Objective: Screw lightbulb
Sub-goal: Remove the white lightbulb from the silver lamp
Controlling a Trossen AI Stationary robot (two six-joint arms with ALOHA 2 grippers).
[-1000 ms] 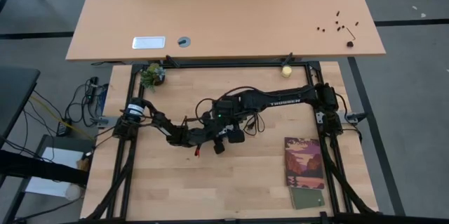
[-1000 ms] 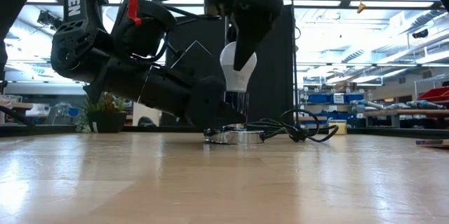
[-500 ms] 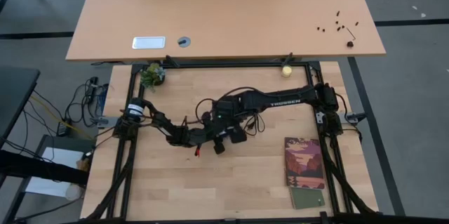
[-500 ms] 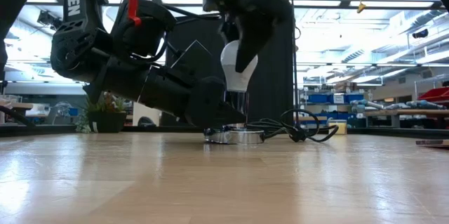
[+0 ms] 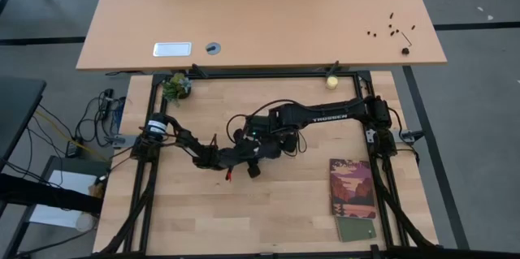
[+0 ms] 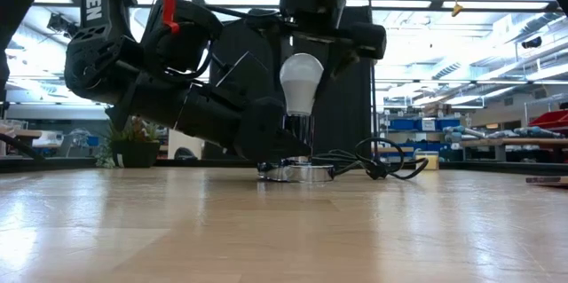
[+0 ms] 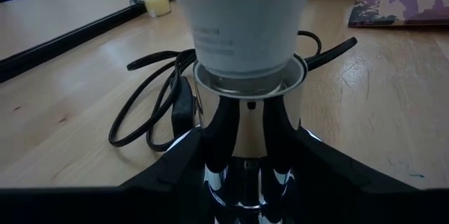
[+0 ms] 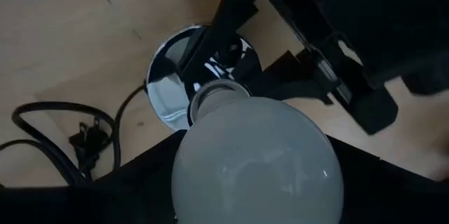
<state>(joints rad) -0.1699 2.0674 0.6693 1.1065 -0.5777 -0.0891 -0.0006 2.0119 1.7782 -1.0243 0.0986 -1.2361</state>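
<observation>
The white lightbulb stands upright with its screw base in the cup of the chrome socket, whose round foot rests on the table. It also shows in the right wrist view and the left wrist view. My left gripper is low at the socket, shut on its stem. My right gripper hangs over the bulb, pointing down and open, with a finger on either side of the bulb's dome. In the high view both arms hide the bulb and the socket. My left gripper pinches the socket's chrome stem, just under the cup, between its two fingers. It comes low and slanting from the table's left. The socket stands upright on its foot. My right gripper: I cannot tell whether its fingers touch the bulb's dome.
The socket's black cord lies in loops behind and to the right of the socket. A booklet and a green card lie at the near right. A yellowish candle in a glass and a small plant sit at the far edge.
My right gripper has turned about its upright axis above the bulb. The finger that stood in front of the bulb in the low view has swung aside, so the whole bulb shows. The bulb, the socket and my left gripper have stayed where they were.
</observation>
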